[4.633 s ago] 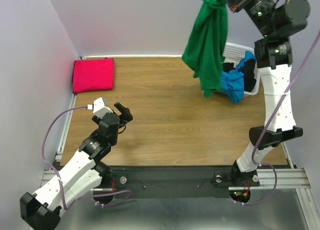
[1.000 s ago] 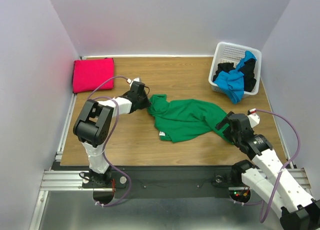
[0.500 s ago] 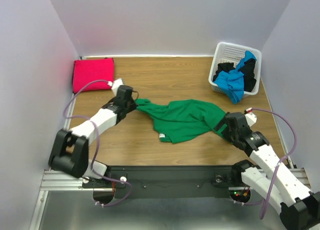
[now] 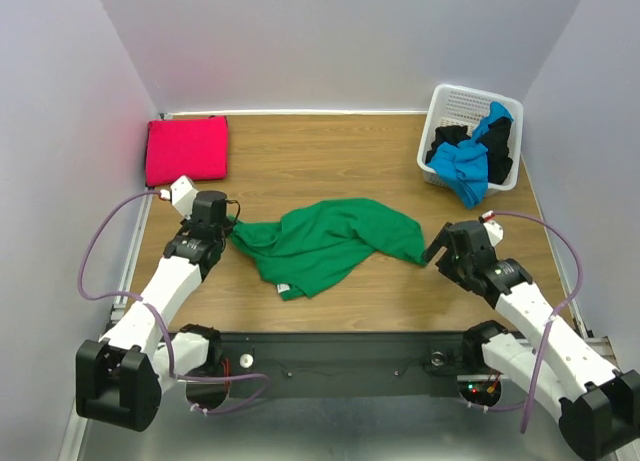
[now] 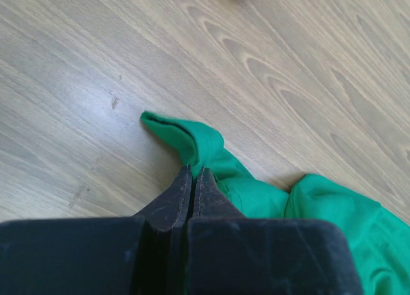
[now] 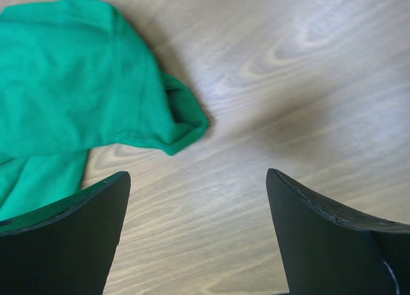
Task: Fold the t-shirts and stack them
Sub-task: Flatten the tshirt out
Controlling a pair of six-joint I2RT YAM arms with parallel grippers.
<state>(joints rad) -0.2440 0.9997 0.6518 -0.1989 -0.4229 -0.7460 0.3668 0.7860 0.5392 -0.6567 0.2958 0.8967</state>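
Observation:
A bright green t-shirt (image 4: 320, 243) lies crumpled across the middle of the wooden table. My left gripper (image 4: 229, 233) is shut on its left end. In the left wrist view the fingertips (image 5: 193, 171) pinch a fold of the green cloth (image 5: 186, 136), which trails off to the right. My right gripper (image 4: 437, 249) stands open just right of the shirt's right end. In the right wrist view its jaws (image 6: 197, 173) hold nothing over bare wood, and the green shirt (image 6: 70, 84) lies ahead on the left. A folded magenta-red t-shirt (image 4: 187, 149) lies at the back left.
A white lattice basket (image 4: 462, 103) stands at the back right with a blue t-shirt (image 4: 470, 166) draped over its front rim and black cloth (image 4: 447, 141) inside. Grey walls close the table at the left, back and right.
My left gripper has pulled the green t-shirt leftward and nearer, so the whole shirt has shifted left. Its right end has slid away from my open right gripper.

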